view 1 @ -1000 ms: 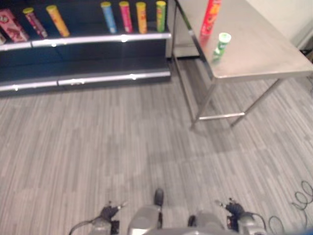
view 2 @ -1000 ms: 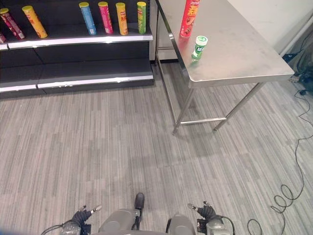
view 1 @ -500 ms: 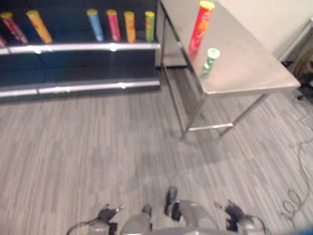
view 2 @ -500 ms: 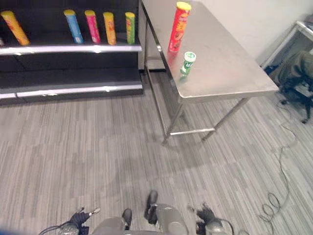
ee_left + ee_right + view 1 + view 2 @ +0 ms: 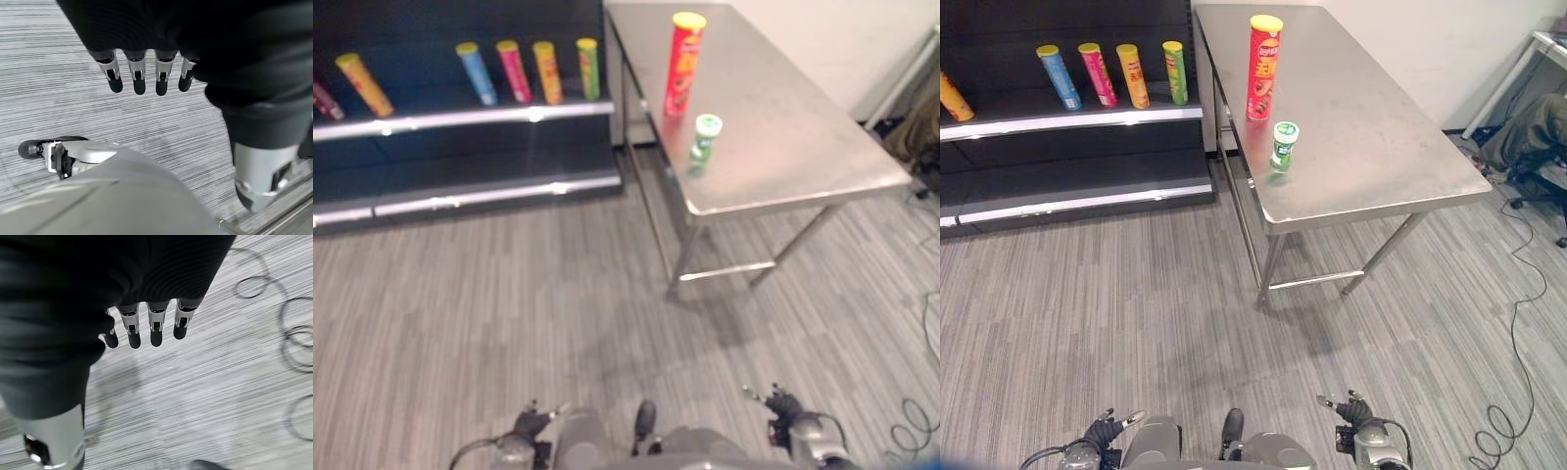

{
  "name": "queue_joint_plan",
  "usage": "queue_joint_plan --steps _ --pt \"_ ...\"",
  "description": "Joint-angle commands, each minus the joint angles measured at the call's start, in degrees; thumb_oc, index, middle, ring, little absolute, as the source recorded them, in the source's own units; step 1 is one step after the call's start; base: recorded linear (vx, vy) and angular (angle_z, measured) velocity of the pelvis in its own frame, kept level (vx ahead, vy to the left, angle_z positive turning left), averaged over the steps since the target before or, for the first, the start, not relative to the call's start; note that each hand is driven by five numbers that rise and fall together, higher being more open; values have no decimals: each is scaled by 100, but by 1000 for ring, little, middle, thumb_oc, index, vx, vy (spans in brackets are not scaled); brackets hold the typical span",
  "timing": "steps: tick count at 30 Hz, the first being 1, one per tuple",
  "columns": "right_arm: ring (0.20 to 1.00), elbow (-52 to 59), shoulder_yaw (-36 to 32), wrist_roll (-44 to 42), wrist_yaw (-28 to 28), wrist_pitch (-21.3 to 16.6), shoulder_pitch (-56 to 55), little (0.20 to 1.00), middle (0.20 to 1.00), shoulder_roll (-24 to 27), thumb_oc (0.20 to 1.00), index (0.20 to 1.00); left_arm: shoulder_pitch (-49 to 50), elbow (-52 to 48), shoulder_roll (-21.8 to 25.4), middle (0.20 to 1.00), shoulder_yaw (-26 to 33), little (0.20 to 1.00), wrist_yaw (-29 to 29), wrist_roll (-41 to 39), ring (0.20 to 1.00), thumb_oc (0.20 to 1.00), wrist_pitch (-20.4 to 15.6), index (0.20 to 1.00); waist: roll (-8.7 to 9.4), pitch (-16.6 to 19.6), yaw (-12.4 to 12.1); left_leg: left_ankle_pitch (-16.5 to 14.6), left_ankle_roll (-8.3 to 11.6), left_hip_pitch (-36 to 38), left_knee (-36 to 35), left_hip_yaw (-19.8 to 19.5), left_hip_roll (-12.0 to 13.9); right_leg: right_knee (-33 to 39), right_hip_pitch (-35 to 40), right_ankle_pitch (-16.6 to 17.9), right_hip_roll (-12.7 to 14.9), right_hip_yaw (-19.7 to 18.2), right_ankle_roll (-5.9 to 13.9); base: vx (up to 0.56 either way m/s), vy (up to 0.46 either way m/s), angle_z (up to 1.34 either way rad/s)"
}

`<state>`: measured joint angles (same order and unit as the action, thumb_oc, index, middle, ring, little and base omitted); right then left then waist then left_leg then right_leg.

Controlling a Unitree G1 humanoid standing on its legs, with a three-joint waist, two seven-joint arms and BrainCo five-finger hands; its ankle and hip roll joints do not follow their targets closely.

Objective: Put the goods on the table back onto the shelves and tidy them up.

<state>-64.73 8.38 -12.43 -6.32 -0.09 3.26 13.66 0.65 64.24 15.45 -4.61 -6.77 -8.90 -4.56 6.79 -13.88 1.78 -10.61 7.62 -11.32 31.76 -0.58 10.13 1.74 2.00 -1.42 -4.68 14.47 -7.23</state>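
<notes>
A tall red can (image 5: 1262, 67) with a yellow lid stands upright on the steel table (image 5: 1371, 147). Just in front of it stands a short green can (image 5: 1283, 145) with a white-green lid, near the table's left edge. Several tall cans, blue (image 5: 1057, 76), pink (image 5: 1097, 73), orange (image 5: 1132, 75) and green (image 5: 1175, 71), stand in a row on the dark shelf (image 5: 1077, 117). My left hand (image 5: 1102, 432) hangs low at the bottom of the view, open and empty. My right hand (image 5: 1351, 411) also hangs low, open and empty, its fingers (image 5: 155, 330) straight over the floor.
An orange can (image 5: 364, 83) stands further left on the shelf. A lower shelf board (image 5: 1087, 201) runs below. A black cable (image 5: 1518, 362) lies on the grey floor at the right. A dark chair (image 5: 1538, 137) stands at the far right.
The camera has turned right, so the table and shelf have shifted left in the picture. Both hands hang as before.
</notes>
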Motion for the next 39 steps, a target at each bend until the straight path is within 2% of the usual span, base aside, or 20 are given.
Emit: queue_joint_plan --steps 1,2,3,4,5,6,7,9,12,14,16,18,20,23,26,27,28,29,33,39 --pt "1000 235 43 -34 -56 -146 33 1000 1000 297 1000 1000 31 -121 162 1000 -5 1000 -61 -104 1000 1000 -66 1000 0 -281 -157 309 -375 238 -420 99 -122 -7 125 -434 812 -110 1110 0 0 11" --pt "1000 235 43 -34 -56 -146 33 1000 1000 297 1000 1000 31 -121 162 1000 -5 1000 -61 -104 1000 1000 -66 1000 0 -281 -157 309 -375 238 -420 99 -122 -7 125 -434 812 -110 1110 65 119 -20" --pt "1000 213 32 4 -48 -131 17 1000 1000 307 1000 1000 28 -79 145 1000 -11 1000 -72 -101 1000 1000 -63 1000 -69 -274 -183 577 -256 115 -1244 68 -39 51 179 -472 836 -121 1159 66 118 -23" --pt "1000 213 32 4 -48 -131 16 1000 1000 307 1000 1000 29 -79 146 1000 -11 1000 -72 -101 1000 1000 -63 1000 -66 -272 -181 582 -257 117 -1251 69 -42 50 178 -473 839 -120 1160 480 921 14" --pt "1000 28 40 317 -71 -120 26 1000 1000 343 1000 1000 -1 236 40 1000 -163 1000 -93 -60 1000 1000 -123 1000 -445 -159 -357 1529 128 89 -3368 -1211 -254 -32 489 -738 838 -565 1356 532 1204 18" --pt "1000 -29 3 407 -24 -59 20 1000 1000 290 1000 1000 48 342 28 1000 -146 1000 -88 -9 1000 1000 -129 1000 -487 -80 -337 1444 45 217 -3234 -1052 -310 -227 411 -700 1166 -661 1526 569 1321 15" --pt "1000 -40 -22 410 -13 -45 5 1000 1000 261 1000 1000 80 372 27 1000 -128 1000 -86 14 1000 1000 -128 1000 -469 -38 -330 1381 -7 211 -3147 -966 -365 -281 356 -644 1285 -706 1584 155 519 -47" --pt "1000 -40 -22 410 -13 -45 4 1000 1000 261 1000 1000 81 372 27 1000 -129 1000 -86 14 1000 1000 -128 1000 -469 -37 -331 1381 -8 210 -3146 -965 -365 -282 354 -644 1286 -707 1584 47 124 -142" --pt "1000 -91 23 480 57 20 53 1000 1000 138 1000 1000 54 425 169 1000 -26 1000 -143 47 1000 1000 -91 1000 -356 29 -327 1015 -350 269 -2883 -521 -668 -613 37 -322 1791 -796 1843 119 454 -58" --pt "1000 -53 -16 471 84 34 46 1000 1000 119 1000 1000 36 433 216 1000 -12 1000 -146 62 1000 1000 -80 1000 -334 22 -290 880 -460 284 -2756 -407 -827 -801 -22 -158 1976 -789 1905 89 336 -73" --pt "1000 -19 -40 454 87 46 33 1000 1000 117 1000 1000 36 422 222 1000 -17 1000 -153 71 1000 1000 -79 1000 -336 17 -270 819 -511 288 -2706 -387 -905 -902 -60 -88 2056 -787 1913 56 216 -40" --pt "1000 141 -124 385 44 51 -3 1000 1000 132 1000 1000 21 362 257 1000 -46 1000 -173 126 1000 1000 -34 1000 -389 -105 -156 655 -729 476 -2666 -290 -1116 -1692 -383 422 2348 -735 1759 68 356 -10" --pt "1000 148 -127 357 33 36 -22 1000 1000 117 1000 1000 6 372 275 1000 -69 1000 -175 168 1000 1000 -24 1000 -445 -179 -141 581 -771 595 -2665 -202 -1090 -1951 -451 397 2436 -536 1671 33 176 -13" --pt "1000 167 -131 351 38 23 -55 1000 1000 97 1000 1000 12 378 276 1000 -66 1000 -158 167 1000 1000 -15 1000 -457 -201 -136 527 -777 750 -2706 -98 -1032 -1975 -510 373 2451 -270 1641 53 60 -14" --pt "1000 191 -83 375 30 21 -49 1000 1000 95 1000 1000 11 347 298 1000 -91 1000 -165 216 1000 1000 -10 1000 -419 -222 -117 458 -745 823 -2758 64 -974 -1094 -676 157 2063 246 1664 32 -33 -35" --pt "1000 191 -83 375 30 21 -49 1000 1000 95 1000 1000 11 347 298 1000 -91 1000 -165 216 1000 1000 -10 1000 -421 -224 -116 457 -744 825 -2757 62 -972 -1090 -671 158 2061 249 1664 43 -79 -57" --pt "1000 145 -40 354 21 12 -31 1000 1000 99 1000 1000 -8 381 278 1000 -107 1000 -157 255 1000 1000 -1 1000 -362 -216 -59 423 -758 775 -2658 64 -1012 -751 -727 128 1805 -121 1695 72 -58 -21" --pt "1000 145 -41 352 9 16 -9 1000 1000 122 1000 1000 -16 371 261 1000 -75 1000 -170 224 1000 1000 -7 1000 -366 -205 -70 434 -765 791 -2675 44 -997 -751 -782 170 1719 -261 1764 111 -111 5" --pt "1000 37 -18 302 -21 -15 92 1000 1000 180 1000 1000 -75 373 193 1000 -118 1000 -170 176 1000 1000 -49 1000 -336 -56 -78 459 -684 807 -2747 27 -884 -366 -633 296 1639 -103 1780 67 -73 14" --pt "1000 87 19 293 -56 -28 94 1000 1000 196 1000 1000 -90 392 166 1000 -219 1000 -168 211 1000 1000 -38 1000 -224 185 -134 438 -594 1004 -2812 36 -768 -179 -249 161 1555 -89 1739 85 -54 1"
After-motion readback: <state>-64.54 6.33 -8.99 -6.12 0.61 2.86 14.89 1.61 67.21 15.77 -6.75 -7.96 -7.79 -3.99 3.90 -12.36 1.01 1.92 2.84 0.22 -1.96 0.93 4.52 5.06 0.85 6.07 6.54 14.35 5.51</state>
